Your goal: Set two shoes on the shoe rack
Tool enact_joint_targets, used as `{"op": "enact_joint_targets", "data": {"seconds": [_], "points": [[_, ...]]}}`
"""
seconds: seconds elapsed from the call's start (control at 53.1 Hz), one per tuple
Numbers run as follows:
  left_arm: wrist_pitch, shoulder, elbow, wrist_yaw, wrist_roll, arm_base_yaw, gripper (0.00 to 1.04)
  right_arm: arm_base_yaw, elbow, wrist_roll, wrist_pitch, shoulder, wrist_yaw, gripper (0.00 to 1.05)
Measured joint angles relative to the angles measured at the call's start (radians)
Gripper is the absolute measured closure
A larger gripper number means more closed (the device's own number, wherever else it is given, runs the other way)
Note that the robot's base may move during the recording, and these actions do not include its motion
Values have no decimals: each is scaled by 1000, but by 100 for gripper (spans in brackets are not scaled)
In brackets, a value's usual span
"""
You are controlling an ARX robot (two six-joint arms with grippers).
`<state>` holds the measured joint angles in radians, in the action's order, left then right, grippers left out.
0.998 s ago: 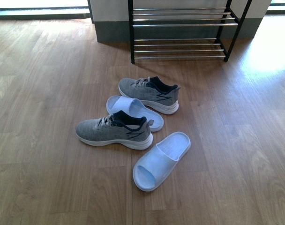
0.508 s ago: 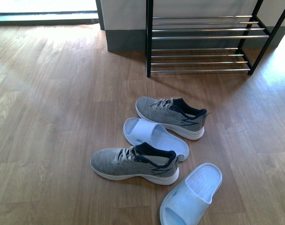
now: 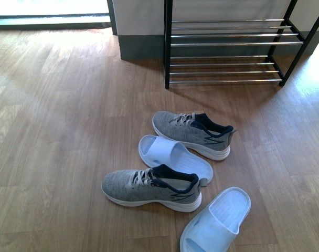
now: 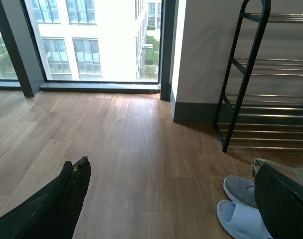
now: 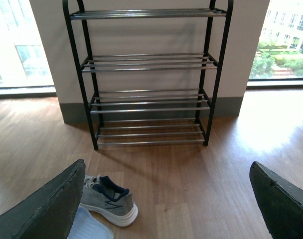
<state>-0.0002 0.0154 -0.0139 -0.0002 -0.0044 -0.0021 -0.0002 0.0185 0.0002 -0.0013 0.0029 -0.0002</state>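
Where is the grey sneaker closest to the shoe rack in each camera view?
Front view: sneaker right of centre, just below the shoe rack.
Left wrist view: sneaker in the picture's lower right, only its toe showing.
Right wrist view: sneaker in the picture's lower left.
Shared landmark: the shoe rack, in all three.

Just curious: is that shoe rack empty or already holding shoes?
Empty. All shoe rack shelves show bare rods; the far sneaker and near sneaker sit on the floor.

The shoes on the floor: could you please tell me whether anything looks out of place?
Yes: the pairs are interleaved. One slide lies between the far sneaker and the near sneaker; the other slide lies nearer the camera, at an angle. Nothing looks damaged.
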Motion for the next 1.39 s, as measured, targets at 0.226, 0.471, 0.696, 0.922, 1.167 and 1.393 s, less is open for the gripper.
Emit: {"op": "enact_joint_targets", "data": {"seconds": [0.226, 0.471, 0.696, 0.922, 1.167, 1.393], "points": [[0, 0, 0, 1, 0, 0, 9, 0, 0, 0, 0, 0, 3, 9], [0, 0, 0, 0, 0, 0, 9, -2, 25, -113, 34, 190, -76, 9], [0, 0, 0, 0, 0, 0, 9, 76, 136, -290, 640, 1003, -38, 9], [0, 0, 0, 0, 0, 0, 9, 226, 340, -387, 951, 1767, -84, 9], [0, 0, 0, 0, 0, 0, 9, 361, 531, -382, 908, 2234, -229, 9], [0, 0, 0, 0, 0, 0, 9, 446, 650, -333, 920, 2424, -285, 9]]}}
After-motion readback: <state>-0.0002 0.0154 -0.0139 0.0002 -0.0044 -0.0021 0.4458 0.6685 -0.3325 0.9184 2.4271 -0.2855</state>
